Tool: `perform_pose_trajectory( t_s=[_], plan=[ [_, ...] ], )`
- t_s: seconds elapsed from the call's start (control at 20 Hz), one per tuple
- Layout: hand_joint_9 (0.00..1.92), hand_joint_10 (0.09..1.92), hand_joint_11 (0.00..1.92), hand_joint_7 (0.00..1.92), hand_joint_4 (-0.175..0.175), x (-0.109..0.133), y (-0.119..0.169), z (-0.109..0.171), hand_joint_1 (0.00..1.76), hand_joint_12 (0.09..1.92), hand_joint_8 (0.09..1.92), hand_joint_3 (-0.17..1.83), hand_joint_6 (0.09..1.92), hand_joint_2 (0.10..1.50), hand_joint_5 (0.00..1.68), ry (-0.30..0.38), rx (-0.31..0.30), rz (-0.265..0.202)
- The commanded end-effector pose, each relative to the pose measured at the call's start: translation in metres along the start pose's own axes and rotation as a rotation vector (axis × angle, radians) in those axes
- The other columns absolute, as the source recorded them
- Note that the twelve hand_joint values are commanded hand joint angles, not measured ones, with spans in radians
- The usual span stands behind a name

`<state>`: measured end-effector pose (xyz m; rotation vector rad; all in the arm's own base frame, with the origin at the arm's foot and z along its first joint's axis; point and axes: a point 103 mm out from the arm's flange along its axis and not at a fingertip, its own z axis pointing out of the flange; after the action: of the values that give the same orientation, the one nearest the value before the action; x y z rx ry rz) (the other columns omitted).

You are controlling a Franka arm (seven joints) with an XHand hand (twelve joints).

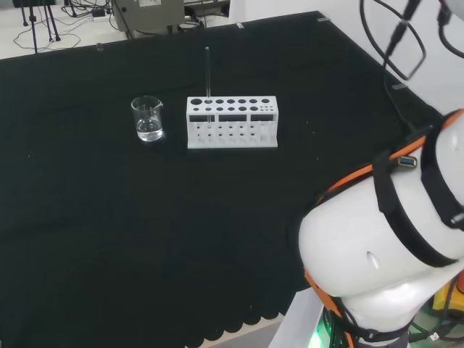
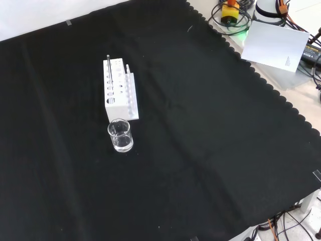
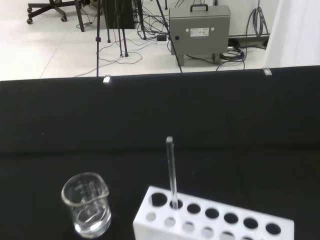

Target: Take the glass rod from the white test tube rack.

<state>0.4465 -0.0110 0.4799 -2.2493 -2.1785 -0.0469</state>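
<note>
A white test tube rack [image 1: 232, 122] stands on the black cloth, above centre in the head view, also seen in the front view [image 2: 119, 95] and the wrist view [image 3: 210, 220]. A thin glass rod [image 1: 208, 76] stands upright in a hole near the rack's left end in the head view; it rises from the rack's near end in the front view [image 2: 108, 68] and from a hole in the wrist view [image 3: 171, 170]. The arm's white links [image 1: 391, 239] fill the head view's lower right.
A small clear glass beaker [image 1: 148, 118] stands just left of the rack in the head view, in front of it in the front view [image 2: 121, 135], beside it in the wrist view [image 3: 87, 204]. The cloth's scalloped edge [image 2: 261, 80] runs along the front view's right.
</note>
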Motion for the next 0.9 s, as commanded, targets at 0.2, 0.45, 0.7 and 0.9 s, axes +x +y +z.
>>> perform_pose_trajectory(
  t_s=[0.2, 0.45, 0.7, 0.9],
  plan=[
    [0.75, 0.87, 0.20, 0.61, -0.175, -0.026, 0.089, 0.029, 0.60, 1.41, 0.92, 0.50, 0.54, 0.92, 0.34, -0.031, 0.026, -0.026],
    [0.77, 0.88, 0.21, 0.63, -0.175, -0.023, 0.115, 0.047, 0.60, 1.41, 0.92, 0.51, 0.62, 0.93, 0.32, -0.049, 0.054, -0.019],
    [0.83, 0.88, 0.23, 0.69, -0.175, -0.022, 0.131, 0.074, 0.60, 1.41, 0.93, 0.51, 0.72, 0.93, 0.34, -0.023, 0.084, -0.023],
    [0.86, 0.89, 0.25, 0.74, -0.175, -0.024, 0.132, 0.094, 0.60, 1.40, 0.93, 0.51, 0.83, 0.93, 0.36, -0.019, 0.101, -0.029]
  ],
)
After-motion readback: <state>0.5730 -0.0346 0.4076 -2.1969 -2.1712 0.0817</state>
